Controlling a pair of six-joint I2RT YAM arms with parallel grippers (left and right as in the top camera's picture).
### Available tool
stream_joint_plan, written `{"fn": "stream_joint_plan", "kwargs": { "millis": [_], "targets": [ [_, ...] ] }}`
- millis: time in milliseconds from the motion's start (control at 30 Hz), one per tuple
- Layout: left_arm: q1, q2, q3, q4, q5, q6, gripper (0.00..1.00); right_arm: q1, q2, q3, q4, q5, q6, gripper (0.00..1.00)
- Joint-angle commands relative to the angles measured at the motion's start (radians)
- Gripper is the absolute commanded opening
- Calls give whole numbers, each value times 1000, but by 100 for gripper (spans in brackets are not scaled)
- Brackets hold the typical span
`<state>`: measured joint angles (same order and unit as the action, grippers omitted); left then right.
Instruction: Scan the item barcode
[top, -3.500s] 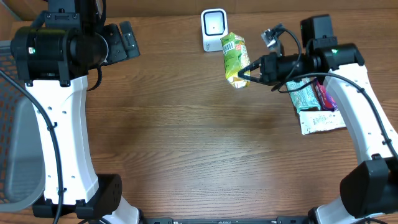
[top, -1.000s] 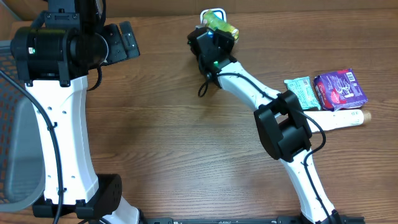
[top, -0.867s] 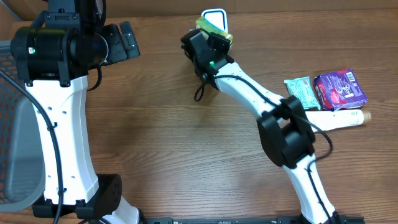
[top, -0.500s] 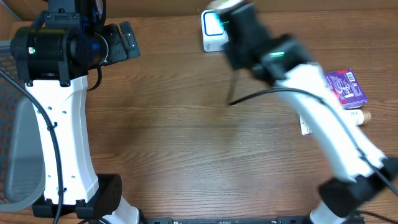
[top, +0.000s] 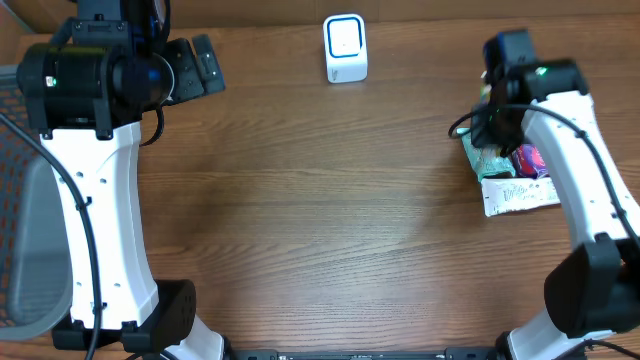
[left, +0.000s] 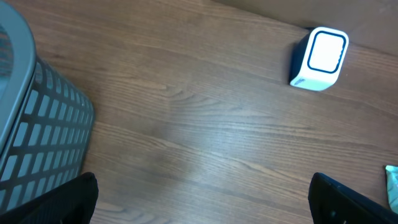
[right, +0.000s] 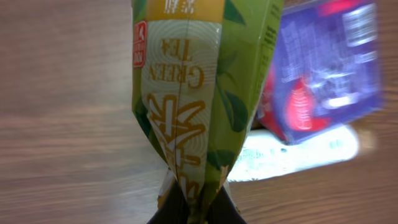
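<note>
Table (top: 300, 230): brown wood-grain board, flat and matte.

Left arm (top: 95, 200): white shell, parked at the left edge, same place as in the earlier views. Left jaws stand wide with nothing between them.

Right arm (top: 590, 190): a second ago it reached across and held the pouch at the scanner window. It has now swung back to the right side, above the waiting goods. Right jaws are clamped on the pouch's crimped end seam.

Basket (left: 31, 124): grey plastic lattice, seen at the left in the left wrist view.

Goods: a glossy purple packet (right: 323, 68) lies on a flat white packet (top: 520, 195).

Pouch (right: 199, 93): green and yellow film printed GREEN TEA, pillow-shaped with a seam down its face. It is held clear of the table, with the purple packet behind it. In the overhead view the wrist hides it.

Scanner (top: 345, 47): small white rounded box with a blue-rimmed window, at the far edge and well apart from the pouch.

Finding: the pass at the scanner appears made, though a read cannot be confirmed. Setting the pouch down likely remains.
</note>
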<state>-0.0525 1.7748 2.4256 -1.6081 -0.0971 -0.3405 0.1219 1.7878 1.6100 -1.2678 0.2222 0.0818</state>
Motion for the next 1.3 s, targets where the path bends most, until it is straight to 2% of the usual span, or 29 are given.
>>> {"fn": "stream_joint_plan", "kwargs": {
  "millis": [0, 100, 233, 333, 367, 400, 500, 767, 933, 1100, 1133, 1167, 1200, 1267],
  "targets": [
    [-7, -2, -2, 0, 5, -11, 100, -16, -10, -151, 84, -3, -159, 4],
    [-7, -2, -2, 0, 5, -11, 99, -31, -10, -243, 161, 33, -161, 4],
    [-7, -2, -2, 0, 5, -11, 99, -58, -10, -261, 172, 50, -158, 7],
    [-7, -2, -2, 0, 5, -11, 100, -77, -11, -246, 168, 50, -152, 32],
    [-7, -2, -2, 0, 5, -11, 100, -82, -11, -235, 164, 53, -127, 52],
    [-7, -2, -2, 0, 5, -11, 100, -85, -11, -225, 159, 55, -108, 63],
    [-7, -2, -2, 0, 5, -11, 100, -89, -16, -177, 132, 69, -68, 72],
    [-7, -2, -2, 0, 5, -11, 99, -50, -64, 95, -20, -11, -33, 76],
    [-7, -2, -2, 0, 5, -11, 100, 17, -131, 271, -92, -211, -33, 76],
    [-7, -2, -2, 0, 5, -11, 100, 80, -219, 348, -111, -401, -33, 77],
    [-7, -2, -2, 0, 5, -11, 100, 93, -247, 357, -111, -427, -32, 82],
    [-7, -2, -2, 0, 5, -11, 99, 102, -271, 360, -111, -450, -29, 93],
    [-7, -2, -2, 0, 5, -11, 100, 110, -298, 360, -110, -476, -25, 100],
    [-7, -2, -2, 0, 5, -11, 100, 120, -338, 360, -111, -542, -25, 100]
  ]
}}
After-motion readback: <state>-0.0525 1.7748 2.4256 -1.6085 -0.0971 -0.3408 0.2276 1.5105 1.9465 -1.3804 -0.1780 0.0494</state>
